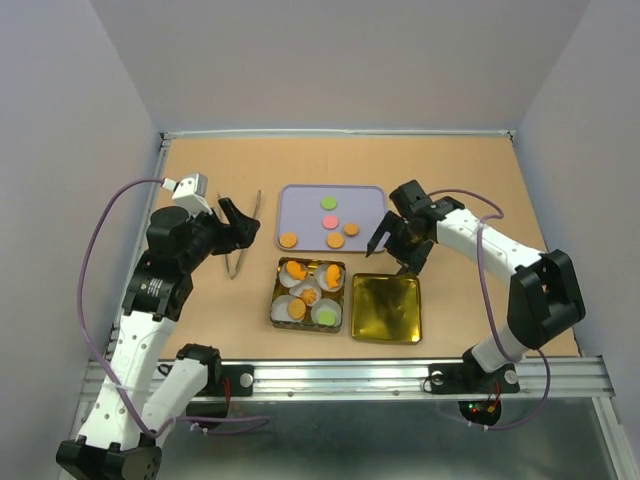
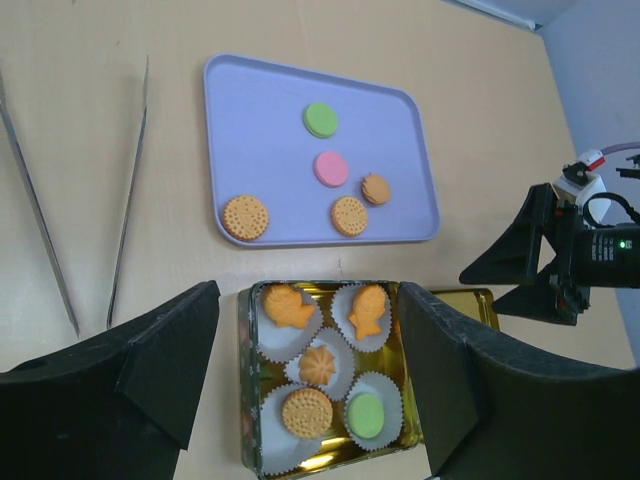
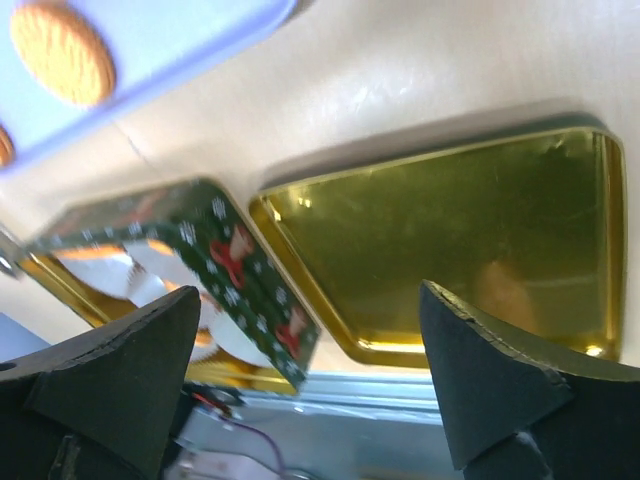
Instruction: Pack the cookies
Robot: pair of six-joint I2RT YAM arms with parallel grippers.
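Open and empty, the left gripper (image 1: 238, 222) and right gripper (image 1: 390, 248) hang near the tray (image 2: 260, 120), where five cookies (image 2: 331, 168) (thin, probably brittle) could crack under a hard pinch.

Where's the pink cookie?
In the top view the pink cookie lies near the middle of the purple tray, just in front of the green cookie.

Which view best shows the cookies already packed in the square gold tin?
Left wrist: it looks down into the square gold tin, all five packed cookies distinct. Top external shows them small; right wrist shows only the tin's green printed side and a sliver inside.
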